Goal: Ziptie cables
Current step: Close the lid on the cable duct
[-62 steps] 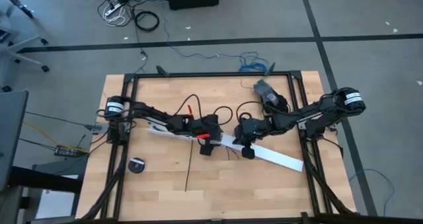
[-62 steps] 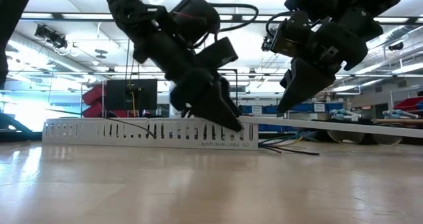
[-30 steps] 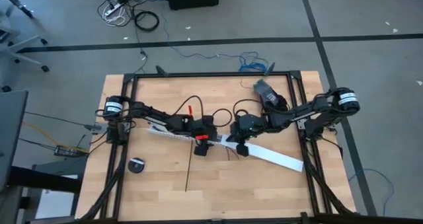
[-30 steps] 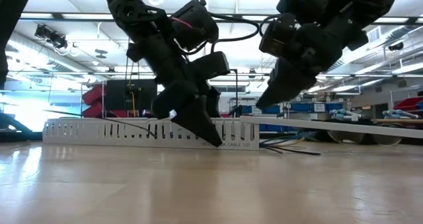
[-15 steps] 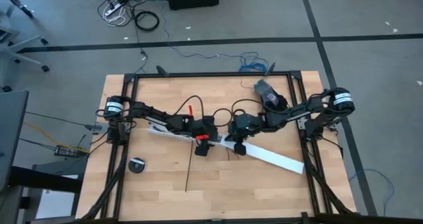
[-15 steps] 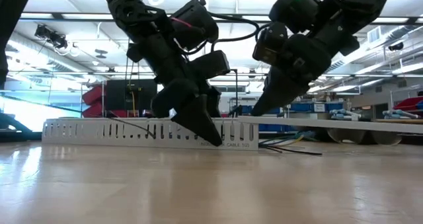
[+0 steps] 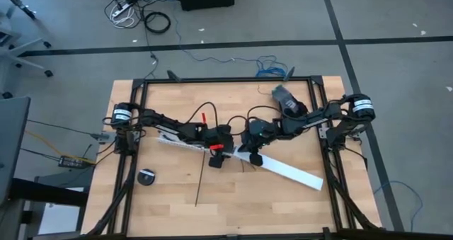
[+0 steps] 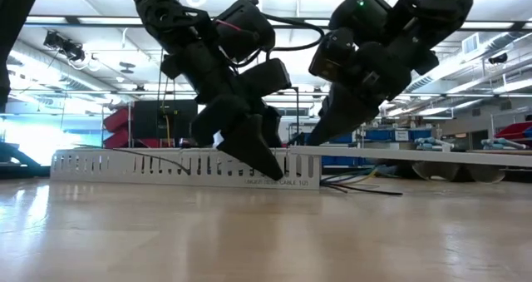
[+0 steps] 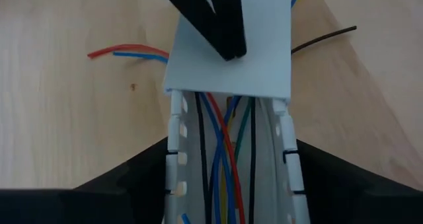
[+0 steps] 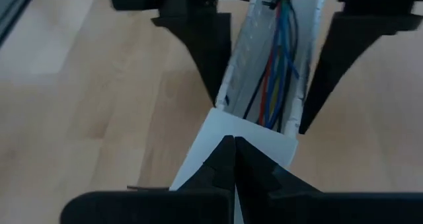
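White channel lid (image 7: 287, 171) has slid under the closed right pincer (image 10: 232, 148). Our left pincer (image 9: 231, 184) straddles the channel (image 9: 230, 158), spread wide. Cables (image 9: 225, 151) remain inside, mid-bench; ziptie (image 7: 199, 183) unused, sticking out from under the channel.

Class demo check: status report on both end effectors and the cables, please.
Left end effector open, straddling white channel. Right end effector shut, tips on flat white cover. Cables lie loose in channel. Ziptie unused on table.
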